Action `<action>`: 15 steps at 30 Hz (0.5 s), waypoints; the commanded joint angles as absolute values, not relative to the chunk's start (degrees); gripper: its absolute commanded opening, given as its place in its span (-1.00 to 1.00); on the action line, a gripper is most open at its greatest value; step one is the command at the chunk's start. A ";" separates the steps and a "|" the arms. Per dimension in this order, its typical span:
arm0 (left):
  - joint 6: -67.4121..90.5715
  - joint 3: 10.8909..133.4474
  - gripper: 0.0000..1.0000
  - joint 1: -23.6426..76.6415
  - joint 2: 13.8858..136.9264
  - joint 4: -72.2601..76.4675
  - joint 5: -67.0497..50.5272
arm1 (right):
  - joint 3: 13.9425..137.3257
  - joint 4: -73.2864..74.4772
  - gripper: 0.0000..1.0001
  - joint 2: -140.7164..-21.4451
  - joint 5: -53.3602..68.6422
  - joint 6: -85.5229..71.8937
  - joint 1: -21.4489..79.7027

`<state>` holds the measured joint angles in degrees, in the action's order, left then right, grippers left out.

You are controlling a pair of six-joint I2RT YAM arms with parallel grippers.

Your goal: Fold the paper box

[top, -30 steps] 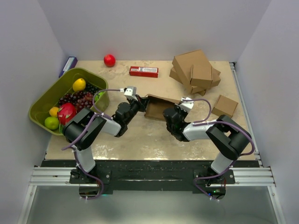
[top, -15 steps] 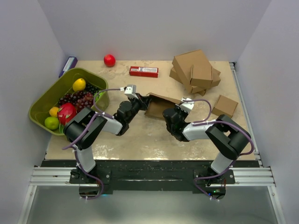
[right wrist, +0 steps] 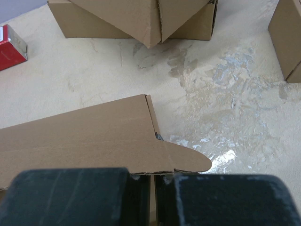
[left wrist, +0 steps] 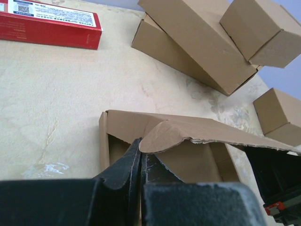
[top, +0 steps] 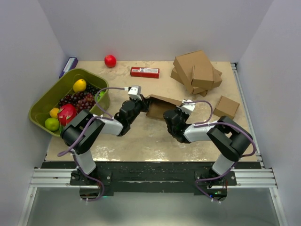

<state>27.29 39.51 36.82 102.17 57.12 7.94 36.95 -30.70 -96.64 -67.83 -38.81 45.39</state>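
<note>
The paper box (top: 160,106) is a shallow brown cardboard tray with its lid half raised, lying mid-table between both arms. In the left wrist view my left gripper (left wrist: 140,143) is shut, its tips inside the box's left end, right under the lid's rounded tab (left wrist: 162,134). My right gripper (top: 175,114) is at the box's right end. Its fingers (right wrist: 141,193) are close together beneath the lid (right wrist: 84,139), and a thin tan strip of cardboard shows between them. The lid hides their tips.
A pile of brown cardboard boxes (top: 195,70) sits at the back right, with a small cube-like box (top: 226,106) to its right. A red carton (top: 144,72) and a red apple (top: 110,60) lie at the back. A green basket (top: 40,101) of fruit fills the left side.
My left gripper has edged a little right, further into the box's left end. The right arm and the box have barely moved.
</note>
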 commanded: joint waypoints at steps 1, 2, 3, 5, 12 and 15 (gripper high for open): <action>22.15 40.17 -0.73 36.39 100.29 51.59 7.47 | 34.72 -28.91 -1.00 -96.07 -65.22 -39.20 46.14; 21.89 39.73 -0.66 35.95 100.11 52.46 6.25 | 34.19 -29.53 -1.00 -95.98 -65.04 -38.33 46.06; 21.54 39.47 -0.59 34.99 99.93 53.08 5.54 | 33.84 -30.05 -1.00 -95.63 -64.69 -37.89 46.14; 20.66 38.68 -0.36 34.02 99.32 54.66 3.09 | 32.97 -32.07 -1.00 -95.28 -63.90 -36.48 46.06; 18.55 37.00 0.12 26.73 99.05 61.34 -11.58 | 31.90 -35.59 -1.00 -94.40 -61.44 -32.52 46.14; 16.00 38.32 0.21 25.58 99.93 62.23 -18.70 | 31.82 -35.68 -1.00 -93.61 -60.73 -31.82 46.14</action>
<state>20.43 37.45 27.38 101.23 56.03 -6.92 33.12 -36.12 -95.00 -64.25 -33.30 45.54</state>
